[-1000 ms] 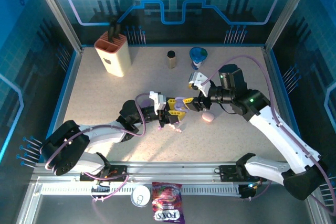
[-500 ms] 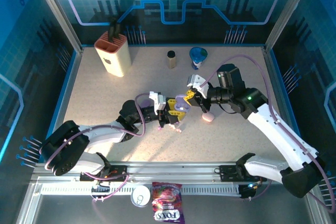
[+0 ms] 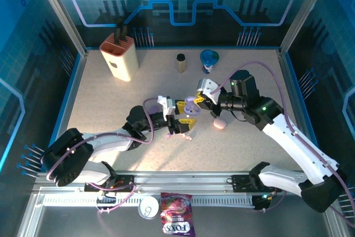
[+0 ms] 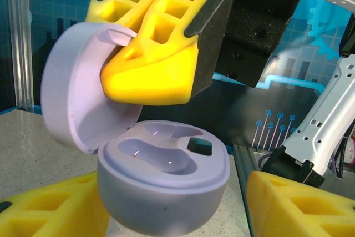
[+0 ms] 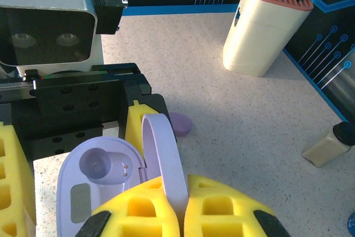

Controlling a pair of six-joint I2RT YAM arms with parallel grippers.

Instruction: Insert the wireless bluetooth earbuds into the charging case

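2 wells in the case (image 4: pixel 163 165) are seen empty, and pink earbuds (image 3: pixel 187 135) appear to be lying on the table (image 3: pixel 111 98) just beneath it. Its lid (image 4: pixel 77 92) is pinched by the closed right gripper (image 5: pixel 176 195), seemingly to be held open. The base is flanked by the left gripper (image 3: pixel 184 113), parted and not clamped on it.

Near the middle of the table (image 3: pixel 100 109), my left gripper (image 3: pixel 186 113) reaches in from 8 o'clock, its yellow fingers spread either side of the purple charging case (image 3: pixel 191 105). My right gripper (image 3: pixel 198 100) comes in from 3 o'clock and is closed at the case's 1 o'clock edge. Tiny pastel earbuds (image 3: pixel 186 134) lie just at 6 o'clock of my left gripper. A pink case (image 3: pixel 219 123) rests at 4 o'clock of the purple one, and a knife block (image 3: pixel 118 56) stands at the table's 10 o'clock.
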